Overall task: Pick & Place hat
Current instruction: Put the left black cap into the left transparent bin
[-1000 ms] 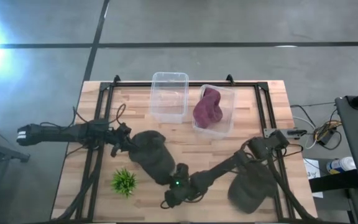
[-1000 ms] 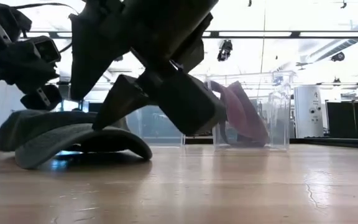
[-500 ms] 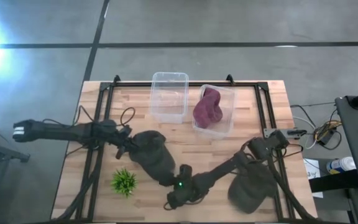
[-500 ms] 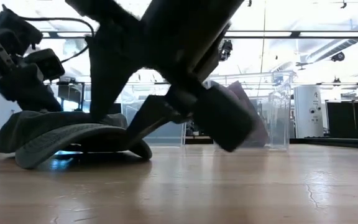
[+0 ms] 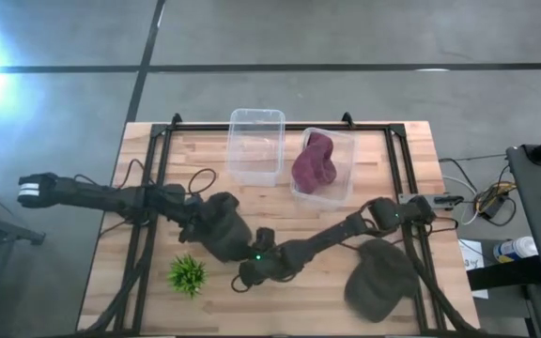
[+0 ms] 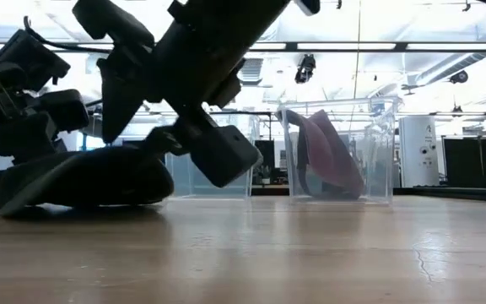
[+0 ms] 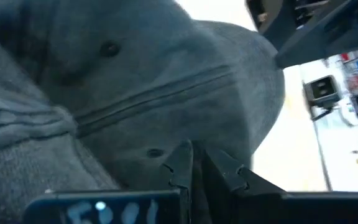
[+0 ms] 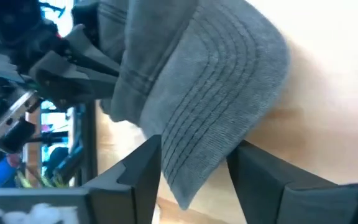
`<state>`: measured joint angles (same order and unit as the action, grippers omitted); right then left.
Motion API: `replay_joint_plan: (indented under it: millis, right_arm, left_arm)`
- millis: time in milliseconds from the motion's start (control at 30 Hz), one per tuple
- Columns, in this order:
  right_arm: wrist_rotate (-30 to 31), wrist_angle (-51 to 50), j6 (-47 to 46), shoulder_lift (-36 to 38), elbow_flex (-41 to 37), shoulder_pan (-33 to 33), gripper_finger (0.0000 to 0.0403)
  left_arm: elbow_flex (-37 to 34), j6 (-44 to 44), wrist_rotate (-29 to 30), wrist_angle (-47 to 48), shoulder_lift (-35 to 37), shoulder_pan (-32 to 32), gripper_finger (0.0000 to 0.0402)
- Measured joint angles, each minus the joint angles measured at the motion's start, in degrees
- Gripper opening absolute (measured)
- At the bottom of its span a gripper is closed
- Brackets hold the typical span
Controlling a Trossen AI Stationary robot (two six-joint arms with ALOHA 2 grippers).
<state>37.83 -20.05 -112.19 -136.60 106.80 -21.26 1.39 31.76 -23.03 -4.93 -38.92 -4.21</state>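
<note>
A dark grey cap [image 5: 222,228] lies on the table left of centre, also seen in the low view [image 6: 83,179]. My left gripper [image 5: 198,212] comes from the table's left and is shut, with its tips at the cap's crown [image 7: 135,81]. My right gripper [image 5: 245,272] reaches in from the right and is open. Its fingers stand on either side of the cap's stitched brim [image 8: 204,137]. A maroon hat [image 5: 316,161] sits in the right clear bin. A second dark hat [image 5: 378,277] lies near the right near corner. My left gripper [image 7: 191,155] has its shut fingertips against the lower side of the crown [image 7: 166,140], coming level from the table's left. I cannot tell whether any cloth is pinched between them. My right gripper [image 8: 194,180] straddles the brim's edge; whether a finger [image 8: 143,167] touches it I cannot tell.
An empty clear bin [image 5: 255,143] and the bin [image 5: 346,178] with the maroon hat stand at the far middle. A small green plant [image 5: 188,274] sits on the near left, close to the cap. Black frame rails [image 5: 148,178] run along both sides of the table.
My left gripper has moved down, toward the cap's crown. My right gripper has moved toward the far left, along the brim. The cap keeps much the same shape as before.
</note>
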Motion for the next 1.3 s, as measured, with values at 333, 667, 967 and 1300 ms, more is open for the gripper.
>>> replay_joint_plan:
  millis: [333,667,967,1300]
  right_arm:
    - [-0.12,-0.08,1.95,0.37,-0.55,2.49,0.008]
    - [1.5,0.84,17.06,0.6,4.44,4.28,0.0045]
    - [1.39,-20.4,19.28,4.62,11.89,2.16,0.0012]
    - [22.21,-35.11,29.28,18.71,19.02,-2.85,0.0012]
  left_arm:
    - [0.09,3.95,-1.4,-8.98,-0.54,0.91,0.0028]
    - [2.62,8.48,-1.72,-9.57,-0.39,1.49,0.0028]
    - [16.32,10.24,-1.89,-6.77,3.57,2.21,0.0028]
    - [36.33,3.74,-0.88,8.42,7.62,2.54,0.0028]
